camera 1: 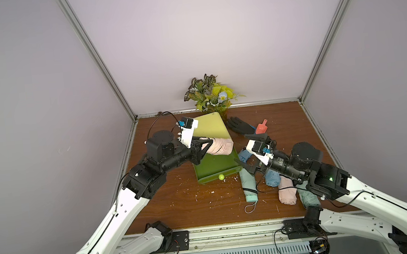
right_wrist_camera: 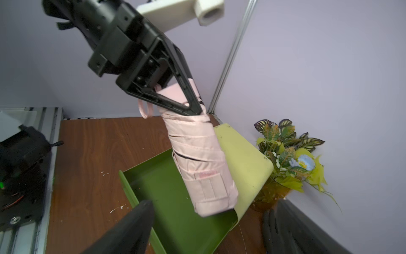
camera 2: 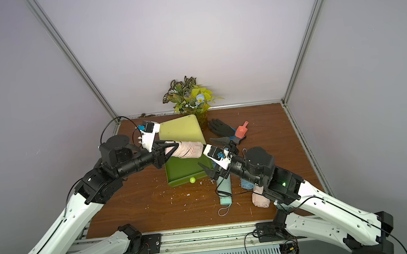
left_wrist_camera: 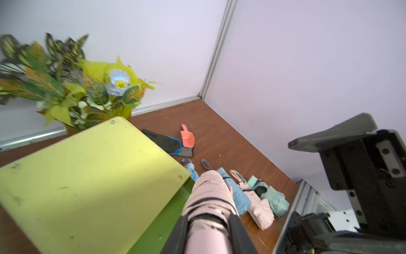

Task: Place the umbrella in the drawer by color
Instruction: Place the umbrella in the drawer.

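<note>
- While the left hand (camera 1: 210,144) is clamped on the handle end of the folded pink fabric umbrella (camera 1: 221,146), that umbrella hangs slanted in the air over the back of the open dark-green metal drawer (camera 1: 210,177), close to the pale yellow-green cabinet top (camera 1: 210,127).
- Right hand (camera 1: 244,151): spread wide, grasping nothing, just beside the umbrella's free end.
- Step, as I read it: umbrella is over the drawer, drop-in not yet done.
- Next move calls for lowering and levelling it so it lies inside the walls, then releasing. Keep the free end off the cabinet edge and the right hand clear.
- Flag: pink over a green drawer, so the colour match looks doubtful. No other drawer visible.
- On the bench (camera 1: 179,202) near the right arm: mint-green folded umbrella (camera 1: 248,187), blue folded umbrella (camera 1: 272,178), second pink umbrella (camera 1: 287,191).
</note>
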You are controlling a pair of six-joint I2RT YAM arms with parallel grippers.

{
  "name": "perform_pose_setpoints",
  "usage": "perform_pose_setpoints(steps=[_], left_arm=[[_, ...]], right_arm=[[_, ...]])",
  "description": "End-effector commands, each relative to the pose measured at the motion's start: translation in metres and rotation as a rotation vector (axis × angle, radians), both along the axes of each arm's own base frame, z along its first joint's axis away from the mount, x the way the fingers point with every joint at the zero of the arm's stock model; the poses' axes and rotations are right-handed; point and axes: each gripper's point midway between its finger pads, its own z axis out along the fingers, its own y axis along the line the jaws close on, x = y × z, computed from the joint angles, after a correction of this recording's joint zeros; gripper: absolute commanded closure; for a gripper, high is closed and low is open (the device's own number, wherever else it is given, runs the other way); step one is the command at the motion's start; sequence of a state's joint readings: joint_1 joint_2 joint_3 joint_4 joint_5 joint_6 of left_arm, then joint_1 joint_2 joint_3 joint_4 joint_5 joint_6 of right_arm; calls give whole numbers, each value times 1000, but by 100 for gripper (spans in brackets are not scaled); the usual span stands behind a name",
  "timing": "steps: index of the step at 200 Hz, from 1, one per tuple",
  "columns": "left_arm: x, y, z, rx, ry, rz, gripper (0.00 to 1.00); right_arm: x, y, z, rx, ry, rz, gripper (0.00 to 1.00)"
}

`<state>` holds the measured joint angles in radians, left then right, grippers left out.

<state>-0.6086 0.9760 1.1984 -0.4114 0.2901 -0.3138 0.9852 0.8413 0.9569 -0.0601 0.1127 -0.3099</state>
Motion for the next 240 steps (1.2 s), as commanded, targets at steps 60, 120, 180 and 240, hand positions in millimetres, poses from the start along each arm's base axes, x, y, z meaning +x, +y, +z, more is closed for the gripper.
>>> perform_pose_setpoints(steps=[60,120,180,240], left_arm=[[6,-14,-36,-101,87,-8,100],[9,-15,-57,-250,110,22,90],[9,8,-53,-305,54,127,29],[4,29,-25,-259,-21,197,8]], right_arm=[[19,-46,17,265,126,-253,6],[21,-37,10,280,177,-236,6],[22,-25,-3,247,228,-211,6],[24,-30,-11,226,279,-249,8]])
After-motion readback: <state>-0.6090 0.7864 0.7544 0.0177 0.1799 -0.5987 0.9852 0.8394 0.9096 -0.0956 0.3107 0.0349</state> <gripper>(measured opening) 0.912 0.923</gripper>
